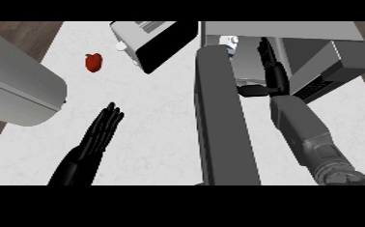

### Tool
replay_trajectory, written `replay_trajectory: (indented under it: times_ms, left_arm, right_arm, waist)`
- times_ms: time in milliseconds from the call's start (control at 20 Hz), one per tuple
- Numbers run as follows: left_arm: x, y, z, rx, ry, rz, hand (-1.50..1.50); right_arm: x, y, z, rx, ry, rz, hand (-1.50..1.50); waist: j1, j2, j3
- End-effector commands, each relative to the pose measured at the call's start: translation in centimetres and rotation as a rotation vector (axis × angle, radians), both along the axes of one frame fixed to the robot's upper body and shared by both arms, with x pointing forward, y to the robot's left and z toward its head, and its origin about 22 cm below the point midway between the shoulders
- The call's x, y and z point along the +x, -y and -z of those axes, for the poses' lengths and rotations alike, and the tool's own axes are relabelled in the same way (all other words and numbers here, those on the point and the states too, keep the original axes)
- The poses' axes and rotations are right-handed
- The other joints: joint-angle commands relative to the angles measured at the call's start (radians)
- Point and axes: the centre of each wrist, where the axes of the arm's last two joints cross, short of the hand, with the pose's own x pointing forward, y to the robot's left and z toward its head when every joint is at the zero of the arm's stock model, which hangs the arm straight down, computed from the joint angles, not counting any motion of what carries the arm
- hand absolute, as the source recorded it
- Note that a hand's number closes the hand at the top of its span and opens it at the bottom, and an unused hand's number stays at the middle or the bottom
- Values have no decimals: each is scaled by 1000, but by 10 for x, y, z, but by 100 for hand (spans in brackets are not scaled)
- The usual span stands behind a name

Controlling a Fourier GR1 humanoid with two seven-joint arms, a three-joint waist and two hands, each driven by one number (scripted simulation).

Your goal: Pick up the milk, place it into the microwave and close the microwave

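The milk carton point(230, 44) stands inside the microwave point(299, 30), behind its open door point(221, 124); its blue print is too small to read. The right hand point(272, 71), fingers straight, grasps nothing just beside it. The left hand point(100, 129) shows released over the desk point(157, 115).

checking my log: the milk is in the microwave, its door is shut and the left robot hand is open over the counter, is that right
No: the microwave door is open, not shut; the head view shows it swung out toward the robot, with the right robot hand inside beside the milk. The rest holds: the left robot hand is open over the counter.
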Motion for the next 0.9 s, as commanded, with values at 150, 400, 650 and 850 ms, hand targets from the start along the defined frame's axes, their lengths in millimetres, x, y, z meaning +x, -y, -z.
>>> replay_trajectory:
  times_ms: [150, 400, 650, 850]
  left_arm:
    - [16, 33, 9, 96, -25, 165, 150]
    - [22, 45, 15, 136, -58, 175, 150]
    - [46, 50, 29, 204, -37, 173, 150]
    - [45, 74, 44, 293, -126, 291, 150]
  right_arm:
    - [-25, 9, 29, 64, 2, -17, -150]
    - [-54, 25, 55, 70, 24, -77, -150]
    - [-67, 42, 57, 60, 19, -93, -150]
    - [-83, 50, 64, 66, 16, -100, -150]
  waist:
    - [-30, -14, -1]
    - [-62, -30, -3]
    - [-70, -32, -4]
    - [-80, -33, -5]
